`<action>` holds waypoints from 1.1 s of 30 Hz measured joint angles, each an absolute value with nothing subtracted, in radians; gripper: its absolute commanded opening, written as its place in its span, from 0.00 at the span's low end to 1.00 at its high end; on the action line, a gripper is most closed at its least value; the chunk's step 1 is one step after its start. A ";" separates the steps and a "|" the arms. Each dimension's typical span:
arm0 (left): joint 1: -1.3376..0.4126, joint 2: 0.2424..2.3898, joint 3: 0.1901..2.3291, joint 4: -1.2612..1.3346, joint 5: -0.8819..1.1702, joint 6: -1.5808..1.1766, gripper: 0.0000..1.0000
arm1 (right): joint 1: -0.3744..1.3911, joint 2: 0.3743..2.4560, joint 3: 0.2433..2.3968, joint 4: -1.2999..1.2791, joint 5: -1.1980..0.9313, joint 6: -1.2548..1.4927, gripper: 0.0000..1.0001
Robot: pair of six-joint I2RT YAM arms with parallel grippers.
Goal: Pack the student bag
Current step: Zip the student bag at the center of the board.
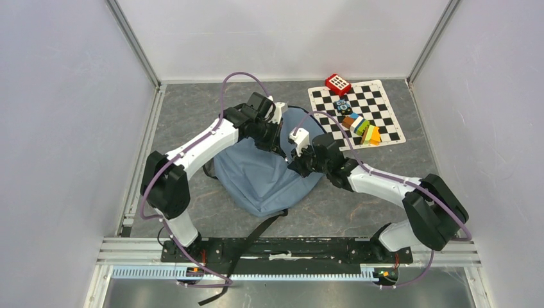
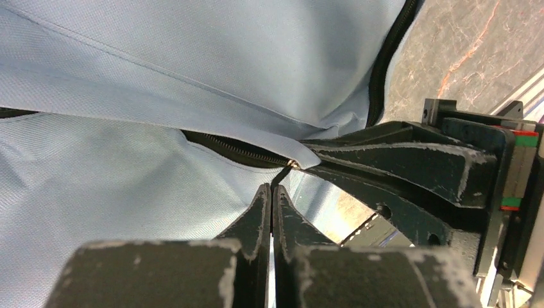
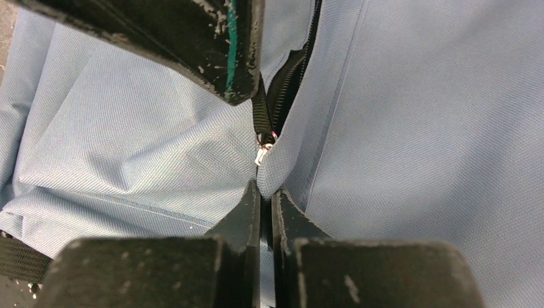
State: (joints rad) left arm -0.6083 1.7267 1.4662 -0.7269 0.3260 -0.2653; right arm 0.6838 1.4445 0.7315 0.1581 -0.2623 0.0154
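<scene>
Plain white walls (image 1: 64, 96) framed in aluminium rails close in on three sides of a grey, marble-veined table (image 1: 192, 109). At its centre the student bag (image 1: 263, 176) lies flat, a broad rounded mound of blue-grey woven fabric, creased and slack, with one black strap (image 1: 251, 236) trailing toward the near edge and over the arms' mounting rail. To the far right, right beside the bag's body, a black-and-white checkered mat (image 1: 385, 112) carries a red block with white squares (image 1: 338, 84) at its far corner and a cluster of small coloured blocks (image 1: 364, 128) near its middle.

Both white-shelled arms bend inward over the top of the bag, their scuffed black fingers meeting at the same spot. The left gripper (image 2: 272, 191) is clenched, its fingertips pressed together on the black pull tab (image 3: 260, 112) that runs down to the small metal slider (image 3: 263, 154). The right gripper (image 3: 265, 189) is pinched nearly closed just beside that slider, a fold of the bag's fabric edge caught between its tips. Behind the slider the black zipper (image 2: 237, 152) stands partly parted, a dark slit between two panels of fine-weave cloth.
</scene>
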 measured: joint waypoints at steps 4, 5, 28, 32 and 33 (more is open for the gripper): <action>-0.608 1.737 1.480 -0.729 0.319 -0.274 0.02 | 0.690 1.421 0.708 0.181 -0.237 0.002 0.00; -0.607 1.739 1.481 -0.728 0.317 -0.276 0.02 | 0.691 1.420 0.707 0.183 -0.234 -0.001 0.00; -0.387 1.838 1.544 -0.709 0.310 -0.311 0.02 | 0.694 1.382 0.670 0.154 -0.202 -0.035 0.00; -0.379 1.865 1.563 -0.708 0.271 -0.286 0.02 | 0.694 1.380 0.670 0.147 -0.199 -0.035 0.00; -0.377 1.872 1.573 -0.708 0.258 -0.280 0.02 | 0.694 1.379 0.670 0.145 -0.198 -0.035 0.00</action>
